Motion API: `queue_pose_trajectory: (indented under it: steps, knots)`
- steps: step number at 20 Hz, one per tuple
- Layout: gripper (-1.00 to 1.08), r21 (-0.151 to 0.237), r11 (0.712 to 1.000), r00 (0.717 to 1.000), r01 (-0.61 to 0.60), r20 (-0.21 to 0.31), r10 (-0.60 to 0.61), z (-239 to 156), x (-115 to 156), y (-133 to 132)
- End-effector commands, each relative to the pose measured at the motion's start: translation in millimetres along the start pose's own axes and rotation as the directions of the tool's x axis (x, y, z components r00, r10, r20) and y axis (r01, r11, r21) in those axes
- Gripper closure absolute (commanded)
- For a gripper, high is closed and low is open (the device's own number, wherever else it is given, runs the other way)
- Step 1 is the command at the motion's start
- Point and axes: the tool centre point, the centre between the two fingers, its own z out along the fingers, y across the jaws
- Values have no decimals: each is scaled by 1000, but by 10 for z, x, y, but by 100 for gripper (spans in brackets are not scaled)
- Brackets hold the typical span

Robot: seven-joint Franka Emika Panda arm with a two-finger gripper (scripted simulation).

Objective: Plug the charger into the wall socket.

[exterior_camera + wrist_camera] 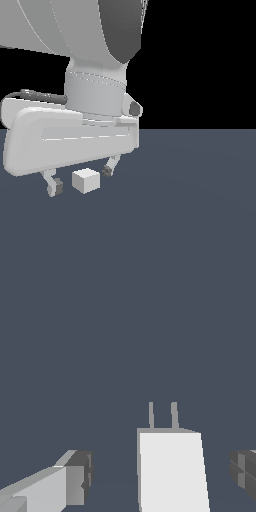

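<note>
The charger (85,180) is a small white cube resting on the dark blue-grey floor, low in the exterior view's left half. In the wrist view the charger (171,471) shows two thin grey prongs sticking out of one face. My gripper (81,178) hangs just over it, open, with one dark-padded finger (56,186) on one side and the other finger (109,169) on the far side. Gaps show between both pads and the cube, so nothing is gripped. The wall socket is out of view.
The large white arm and hand body (70,140) fill the upper left of the exterior view. Flat dark blue-grey floor (200,200) stretches to the exterior view's right.
</note>
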Motion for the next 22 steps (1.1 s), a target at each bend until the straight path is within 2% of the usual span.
queue_pose_trajectory:
  steps: [1, 2, 3, 15, 22]
  knots:
    - [-92, -1, 1000, 1000, 0, -1, 0, 33, -4, 4]
    - [-92, -1, 1000, 1000, 0, -1, 0, 36, -5, 4]
    - [108, -1, 1000, 1000, 0, -1, 0, 36, -5, 4]
    - [108, -2, 1000, 1000, -3, -1, 3, 31, -2, 6]
    - [108, -15, 998, 998, -61, -3, 61, -8, 33, 23]
